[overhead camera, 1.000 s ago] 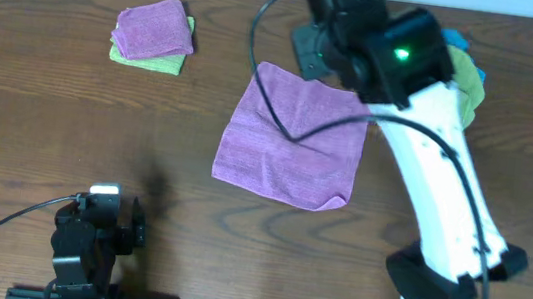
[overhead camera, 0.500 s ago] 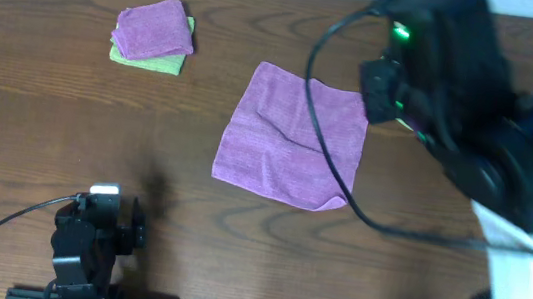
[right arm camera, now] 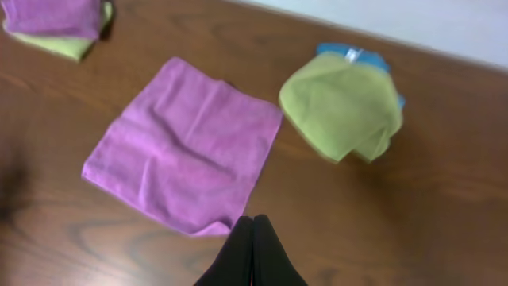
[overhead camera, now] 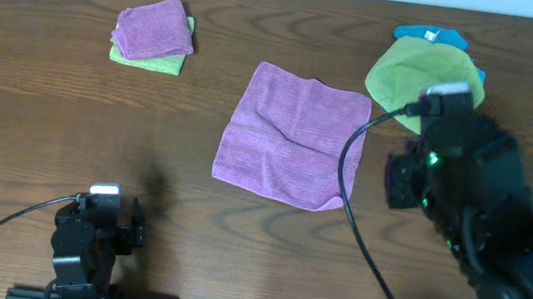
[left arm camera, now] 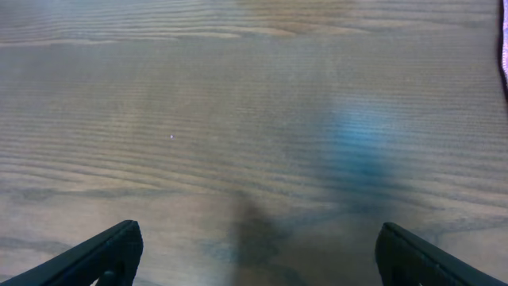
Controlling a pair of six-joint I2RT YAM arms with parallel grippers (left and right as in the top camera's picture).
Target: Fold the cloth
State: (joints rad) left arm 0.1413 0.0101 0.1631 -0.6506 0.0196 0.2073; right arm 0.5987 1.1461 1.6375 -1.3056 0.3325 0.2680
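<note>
one mauve cloth [overhead camera: 293, 137] lies spread flat in a single layer near the middle of the wooden table [overhead camera: 38, 124]. it is close to square, so no long axis stands out; if anything it is slightly deeper than it is wide. seen from overhead it sits turned a little clockwise. its far edge slopes down toward the right, its far left corner points away from the robot, and its near right corner points toward the right arm [overhead camera: 480, 214]. that near right corner is curled up slightly, and a shallow crease runs across the far half. nothing touches the cloth.

the right gripper [right arm camera: 252, 230] has its two black fingers pressed together with nothing between them. in its wrist view it hangs above bare wood just past the cloth's near right corner, apart from it.

the left gripper [left arm camera: 258, 250] is at the near left of the table, well apart from the cloth. its jaws are spread wide over bare wood and hold nothing. only a sliver of mauve shows at the right edge of its wrist view.

at the far left a folded purple cloth [overhead camera: 152, 26] rests on a folded green cloth [overhead camera: 146, 59]. at the far right an olive-green towel [overhead camera: 416, 76] lies loosely bunched on top of a small blue cloth [overhead camera: 429, 34], near the mauve cloth's far right corner but not touching it.
</note>
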